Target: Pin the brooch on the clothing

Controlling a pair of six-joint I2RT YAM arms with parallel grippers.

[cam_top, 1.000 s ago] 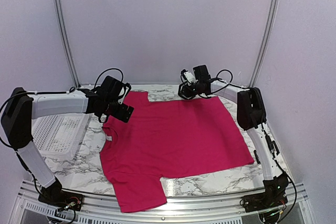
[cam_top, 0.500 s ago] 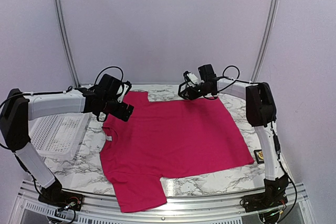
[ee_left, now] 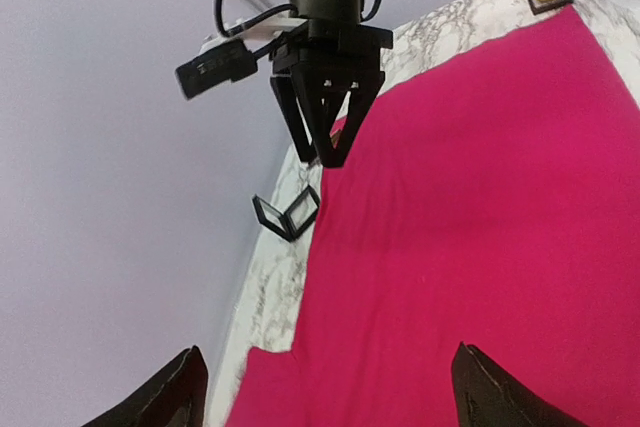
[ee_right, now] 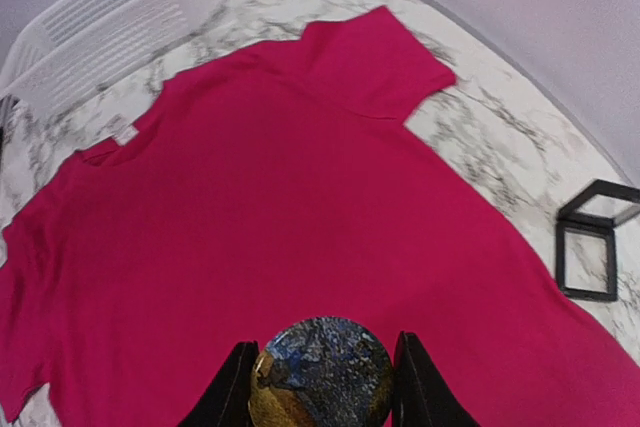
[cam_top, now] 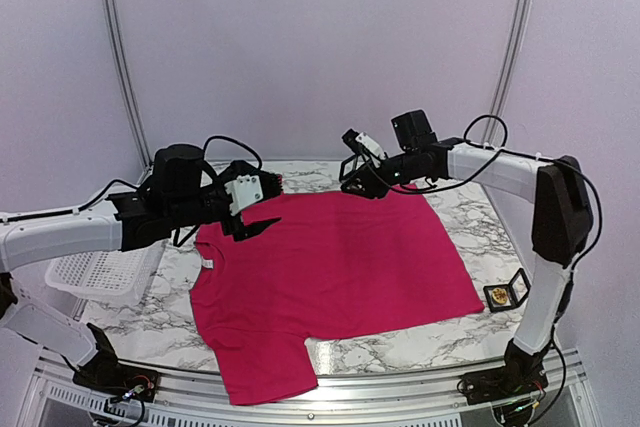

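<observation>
The clothing is a magenta T-shirt lying flat on the marble table, its white neck label at the left. The brooch is a round blue-and-gold disc. My right gripper is shut on it, one finger on each side, and hangs above the shirt's far edge. My left gripper is open with nothing in it and hovers over the far left sleeve. Its fingertips frame bare shirt fabric. The left wrist view faces the right gripper.
A white mesh basket stands at the table's left edge. An open black box lies on the marble beyond the shirt's far edge. Another small black box, with something gold in it, sits by the shirt's right side.
My left arm has swung in over the shirt's far left sleeve. The right arm's elbow has swung out to the right, uncovering the small box there; the brooch stays gripped.
</observation>
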